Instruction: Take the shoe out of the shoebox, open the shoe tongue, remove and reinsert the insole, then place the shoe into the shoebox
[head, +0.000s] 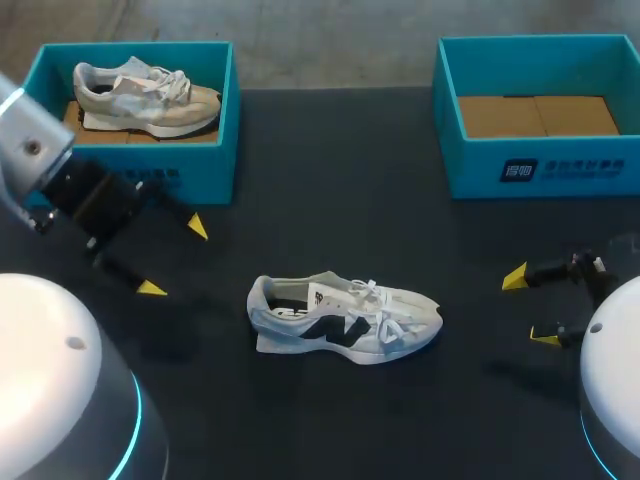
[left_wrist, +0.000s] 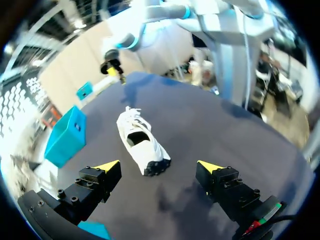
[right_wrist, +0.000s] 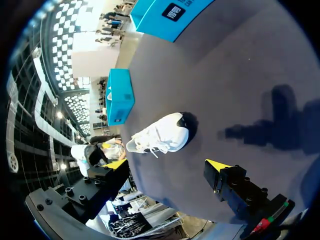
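Sitting upright mid-bench (head: 330, 200), the white shoe (head: 345, 320) is standing well apart from the far-edge shoeboxes (head: 540, 165). The left end effector (head: 175, 258) and right end effector (head: 530, 307) are hanging wide open, flanking it with bare surface between.

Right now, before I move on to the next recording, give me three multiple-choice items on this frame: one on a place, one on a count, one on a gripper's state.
1. Where does the white shoe with the black mark lie?
A. inside a box
B. in a gripper
C. on the table, outside the boxes

2. How many shoes show?
A. one
B. two
C. three

3. The left gripper is:
A. open and empty
B. shut on the shoe
C. shut on a box wall

Answers: C, it rests on the dark tabletop; B, a second, beige shoe sits in the left shoebox; A, its yellow tips stand apart with nothing between them.
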